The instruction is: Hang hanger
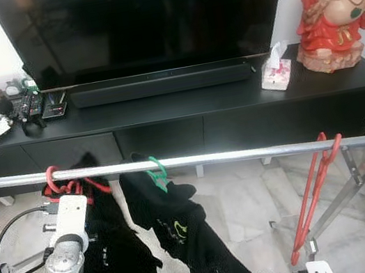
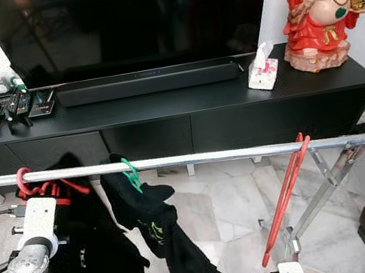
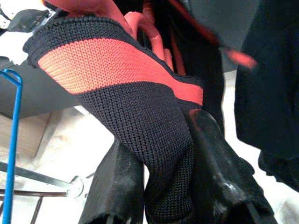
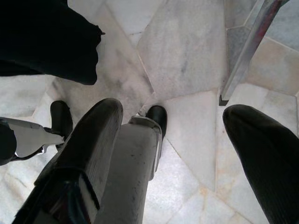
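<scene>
Rail: long silver metal clothes rail (image 1: pixel 242 152) crosses in front of the black TV worktop (image 1: pixel 184 104); bare stretch between the green and the far red hanger
Garments: black knit garment with red band (image 3: pixel 131 93) on red plastic hanger (image 1: pixel 54 179) hooked at the rail's left end; black shirt (image 1: pixel 178 229) on green hanger (image 1: pixel 156 169) beside it
Spare: empty red hanger (image 1: pixel 316 191) hooked on the rail's right end
Left pincer (image 3: pixel 161 186): clamped on the knit garment's collar
Right pincer (image 4: pixel 173 135): fingers apart, over marble floor (image 4: pixel 187 56)
</scene>
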`<state>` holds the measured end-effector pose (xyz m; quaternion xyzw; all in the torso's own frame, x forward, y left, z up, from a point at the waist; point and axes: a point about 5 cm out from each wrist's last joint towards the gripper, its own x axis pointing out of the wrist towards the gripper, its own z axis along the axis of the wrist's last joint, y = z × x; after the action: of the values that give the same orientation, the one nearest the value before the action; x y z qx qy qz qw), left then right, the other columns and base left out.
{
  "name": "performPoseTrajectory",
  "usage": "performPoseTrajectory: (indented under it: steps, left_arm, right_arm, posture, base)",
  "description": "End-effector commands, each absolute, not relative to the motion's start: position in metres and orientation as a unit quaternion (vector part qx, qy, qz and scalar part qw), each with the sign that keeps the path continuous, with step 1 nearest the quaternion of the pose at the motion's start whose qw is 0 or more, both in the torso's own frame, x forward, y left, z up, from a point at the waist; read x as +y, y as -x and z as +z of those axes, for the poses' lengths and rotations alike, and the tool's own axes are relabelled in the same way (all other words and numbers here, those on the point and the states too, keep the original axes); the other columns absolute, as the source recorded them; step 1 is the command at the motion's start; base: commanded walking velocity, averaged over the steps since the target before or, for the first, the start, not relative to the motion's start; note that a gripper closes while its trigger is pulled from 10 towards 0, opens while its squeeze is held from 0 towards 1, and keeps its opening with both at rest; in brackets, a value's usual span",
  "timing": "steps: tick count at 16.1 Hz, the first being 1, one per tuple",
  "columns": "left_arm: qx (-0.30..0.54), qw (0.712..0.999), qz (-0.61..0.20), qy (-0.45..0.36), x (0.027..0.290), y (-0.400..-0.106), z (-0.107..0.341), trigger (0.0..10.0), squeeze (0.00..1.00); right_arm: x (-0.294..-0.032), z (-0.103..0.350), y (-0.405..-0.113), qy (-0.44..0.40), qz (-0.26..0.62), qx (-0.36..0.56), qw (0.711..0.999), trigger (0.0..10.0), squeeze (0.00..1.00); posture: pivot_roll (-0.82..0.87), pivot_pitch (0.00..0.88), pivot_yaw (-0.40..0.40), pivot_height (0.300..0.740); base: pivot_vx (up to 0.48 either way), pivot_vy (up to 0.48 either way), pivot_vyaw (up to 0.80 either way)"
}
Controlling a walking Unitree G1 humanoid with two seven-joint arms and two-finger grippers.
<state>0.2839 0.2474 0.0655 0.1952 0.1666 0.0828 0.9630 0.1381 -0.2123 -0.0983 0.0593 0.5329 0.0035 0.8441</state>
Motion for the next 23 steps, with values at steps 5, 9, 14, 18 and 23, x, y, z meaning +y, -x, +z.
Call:
performPoseTrajectory:
  steps: [5, 9, 14, 18, 23]
  left_arm:
    - [0.167, 0.964, 0.077, -0.195, 0.243, -0.28, 0.063, 0.0, 0.0]
    - [0.127, 0.969, 0.097, -0.187, 0.243, -0.276, 0.069, 0.0, 0.0]
    - [0.072, 0.975, 0.124, -0.17, 0.243, -0.264, 0.077, 0.0, 0.0]
    - [0.054, 0.976, 0.138, -0.16, 0.251, -0.243, 0.072, 0.0, 0.0]
    - [0.066, 0.975, 0.134, -0.166, 0.255, -0.226, 0.054, 0.0, 0.0]
  right_arm:
    - [-0.213, -0.099, -0.137, -0.061, 0.002, 0.534, 0.843, 10.0, 0.0]
    - [-0.213, -0.099, -0.136, -0.061, 0.003, 0.535, 0.843, 10.0, 0.0]
    - [-0.213, -0.099, -0.136, -0.06, 0.003, 0.534, 0.843, 10.0, 0.0]
    - [-0.214, -0.099, -0.136, -0.059, 0.004, 0.534, 0.843, 10.0, 0.0]
    - [-0.215, -0.098, -0.136, -0.059, 0.003, 0.533, 0.844, 10.0, 0.0]
  posture:
    - [0.0, 0.0, -0.028, 0.74]
    - [0.01, 0.0, -0.029, 0.74]
    - [0.01, 0.0, -0.031, 0.74]
    - [0.02, 0.0, -0.037, 0.74]
    - [0.02, 0.0, -0.041, 0.74]
  base:
    - [0.0, 0.0, 0.0]
    - [0.0, 0.0, 0.0]
    - [0.0, 0.0, 0.0]
    - [0.0, 0.0, 0.0]
    - [0.0, 0.0, 0.0]
